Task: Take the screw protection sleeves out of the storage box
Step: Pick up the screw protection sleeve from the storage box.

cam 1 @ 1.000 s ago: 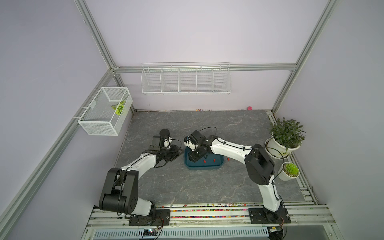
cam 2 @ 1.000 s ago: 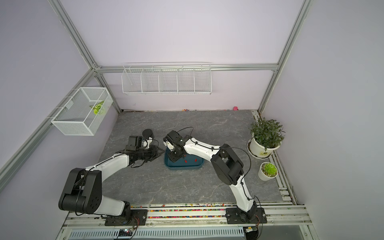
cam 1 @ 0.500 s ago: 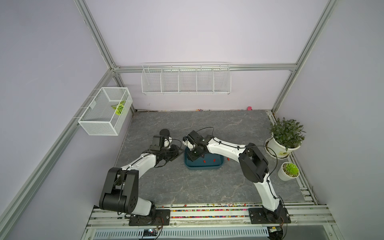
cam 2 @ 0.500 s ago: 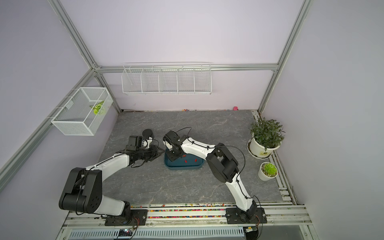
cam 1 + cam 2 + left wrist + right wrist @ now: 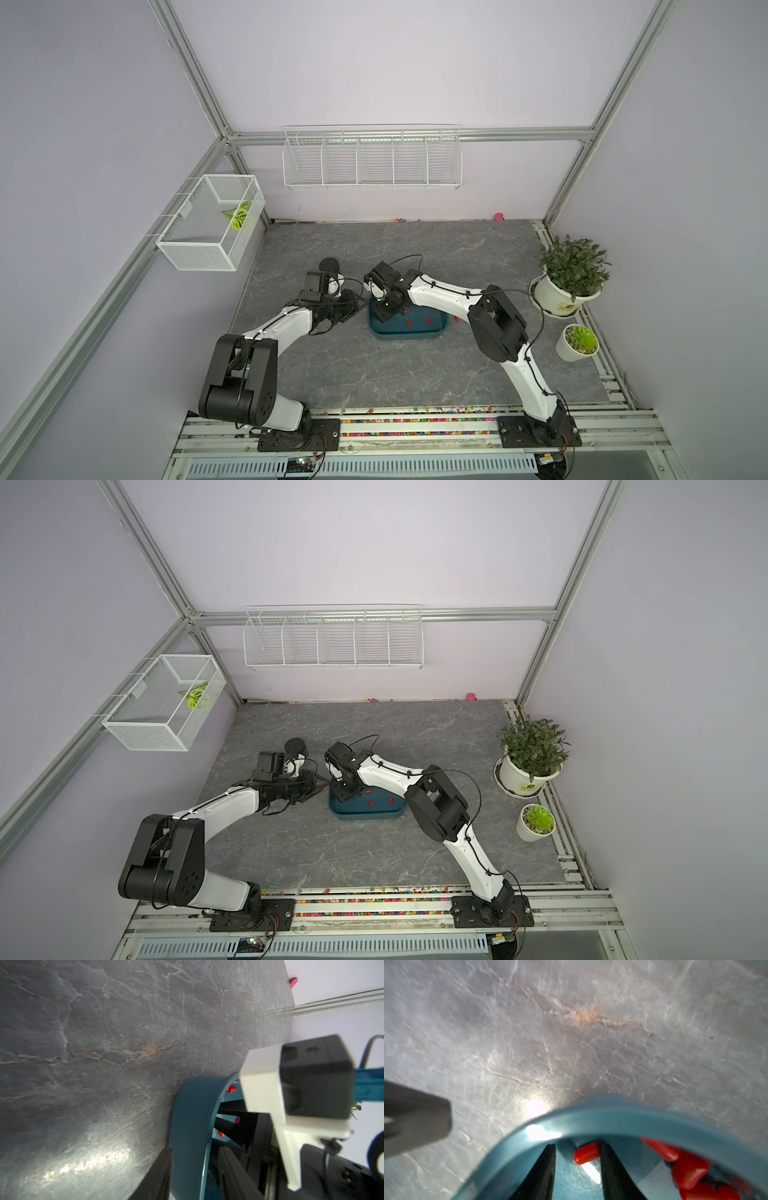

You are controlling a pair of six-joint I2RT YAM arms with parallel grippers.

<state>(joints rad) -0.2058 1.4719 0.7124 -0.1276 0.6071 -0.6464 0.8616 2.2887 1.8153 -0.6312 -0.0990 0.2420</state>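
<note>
Right pincer has crept deeper into the far-left corner of the storage box over the last second, elbow swinging left behind it; left arm and box unchanged.

Far left: white wire basket on the wall, not involved. Black cup stands on the table close by the left wrist, on its far side. Left pincer narrow, astride the box's left wall — one finger outside, one inside — bracing it. Box sits mid-table.

Right pincer is down inside that corner, jaws partly apart, bracketing one of the screw protection sleeves; the cap touches one finger, gap at the other. Not yet pinched. More caps heaped beside it, a few scattered on the box floor toward the right. Potted plants far right, well clear.

Step in hand, by my reading: closing on this cap. Go slowly, tips down at the box floor, cap centred first; a slick little cylinder pushed from one side may roll or squirt toward the rim. Then lift straight up, clear of the wall, with the left brace kept on.
</note>
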